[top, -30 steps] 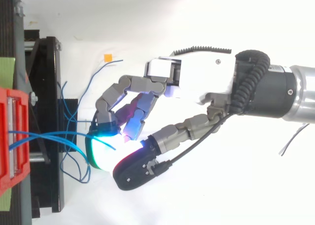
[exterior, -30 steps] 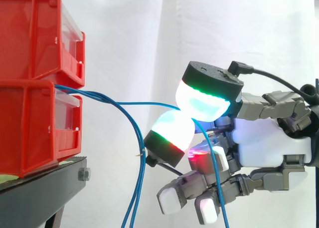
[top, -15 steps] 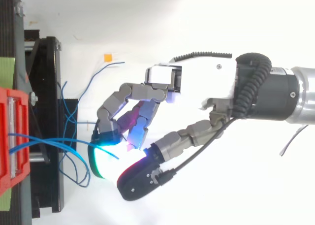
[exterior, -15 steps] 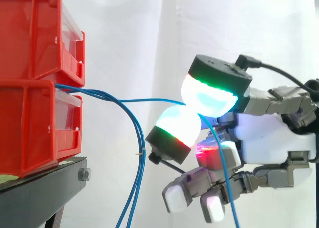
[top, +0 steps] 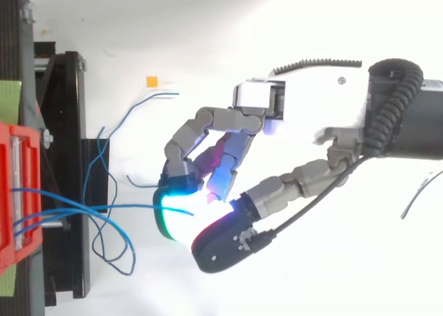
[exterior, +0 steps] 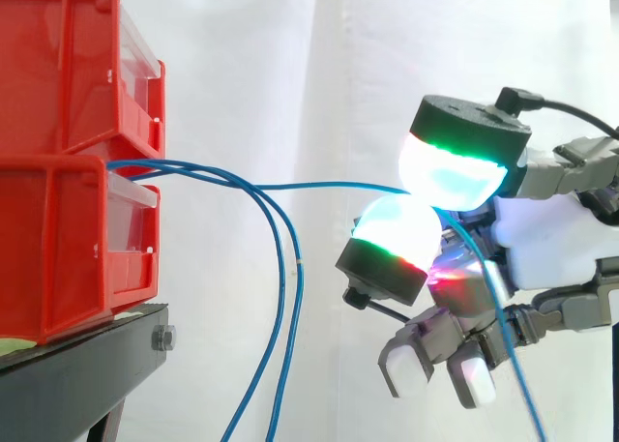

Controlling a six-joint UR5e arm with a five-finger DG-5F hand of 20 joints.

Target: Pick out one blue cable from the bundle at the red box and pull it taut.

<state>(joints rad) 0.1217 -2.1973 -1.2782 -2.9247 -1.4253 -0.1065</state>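
Note:
Two red bins (exterior: 73, 162) are stacked on a black stand at the left. Several blue cables come out between them. One blue cable (exterior: 319, 185) runs nearly straight and level from the bins to my hand (exterior: 542, 244), which is shut on it between two glowing fingertips (exterior: 392, 234); its free end hangs down past the palm. In the top view the same cable (top: 104, 207) stretches from the red bin (top: 14, 198) to my hand (top: 311, 115). The other blue cables (exterior: 280, 297) droop beside the stand.
The black stand (exterior: 82, 374) carries the bins; its frame (top: 66, 171) lies under the loose cable ends. A small orange marker (top: 151, 81) lies on the white floor. A white curtain hangs behind.
My hand has moved to the right, away from the bins, keeping its pinch. The held cable has gone from a sagging arc to a nearly straight line.

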